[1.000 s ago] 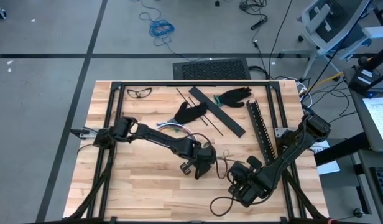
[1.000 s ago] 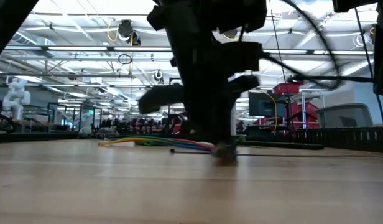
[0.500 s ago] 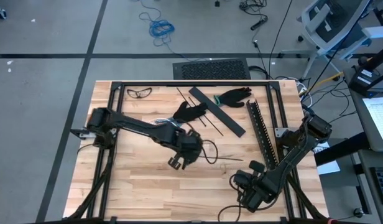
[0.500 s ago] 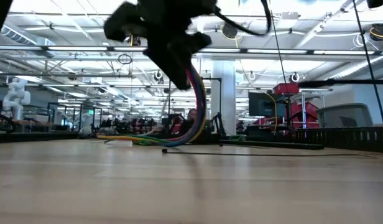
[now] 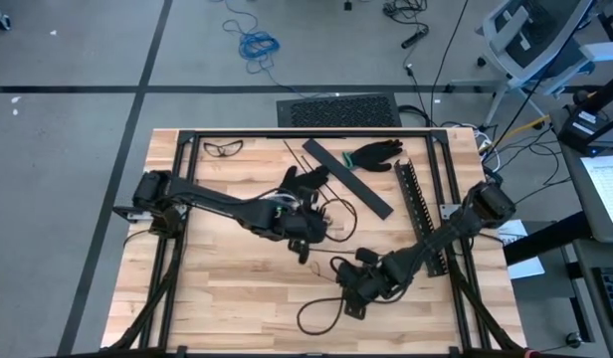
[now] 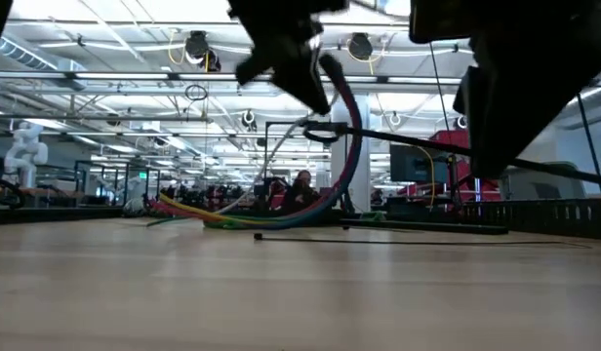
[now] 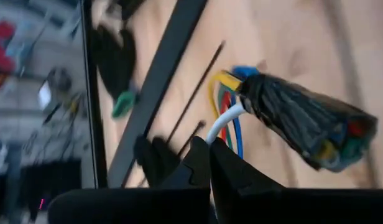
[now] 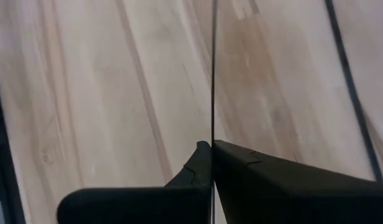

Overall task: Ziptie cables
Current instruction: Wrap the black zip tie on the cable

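Wooden table (image 5: pixel 217 288) (pale planks); workshop hall behind, lit overhead.

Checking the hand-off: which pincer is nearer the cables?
Left. The left pincer is shut on the cables; the right pincer is nearer the table's front edge, holding a thin black strand.

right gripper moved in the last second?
Yes. In the high view the right gripper has swung from near the table's front-right corner toward the middle, closing on the left gripper and away from the black slotted strip.
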Action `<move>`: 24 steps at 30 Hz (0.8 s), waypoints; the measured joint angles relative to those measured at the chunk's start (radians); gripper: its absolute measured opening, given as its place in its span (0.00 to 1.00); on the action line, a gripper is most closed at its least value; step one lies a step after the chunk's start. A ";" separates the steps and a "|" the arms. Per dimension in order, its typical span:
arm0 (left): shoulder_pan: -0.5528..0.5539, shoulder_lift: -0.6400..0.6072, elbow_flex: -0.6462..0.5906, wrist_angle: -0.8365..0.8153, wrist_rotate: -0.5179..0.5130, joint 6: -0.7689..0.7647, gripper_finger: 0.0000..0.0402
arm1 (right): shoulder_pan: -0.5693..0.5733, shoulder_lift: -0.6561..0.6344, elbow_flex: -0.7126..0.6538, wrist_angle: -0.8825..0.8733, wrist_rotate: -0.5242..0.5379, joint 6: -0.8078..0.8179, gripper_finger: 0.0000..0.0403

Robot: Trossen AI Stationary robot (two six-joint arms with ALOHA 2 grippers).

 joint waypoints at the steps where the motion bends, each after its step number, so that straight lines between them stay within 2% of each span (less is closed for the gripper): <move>1: 0.004 0.014 -0.013 0.003 -0.018 -0.025 0.00 | -0.003 -0.003 0.000 0.000 0.000 -0.007 0.00; 5: 0.008 0.023 -0.130 0.099 -0.008 -0.160 0.00 | -0.003 -0.007 0.000 0.007 0.003 0.023 0.00; 10: -0.033 0.004 -0.258 0.286 0.105 -0.309 0.00 | -0.003 -0.007 0.000 0.070 0.053 0.093 0.00; 13: -0.063 -0.010 -0.268 0.414 0.230 -0.304 0.00 | -0.003 -0.007 0.000 0.099 0.083 0.142 0.00; 17: -0.091 -0.028 -0.238 0.468 0.290 -0.266 0.00 | -0.001 -0.007 0.000 0.093 0.084 0.184 0.00; 21: -0.106 -0.081 -0.220 0.450 0.308 -0.177 0.00 | 0.015 -0.007 0.000 0.104 0.090 0.231 0.00; 24: -0.112 -0.102 -0.221 0.357 0.271 -0.113 0.00 | 0.031 -0.007 0.000 0.157 0.122 0.272 0.00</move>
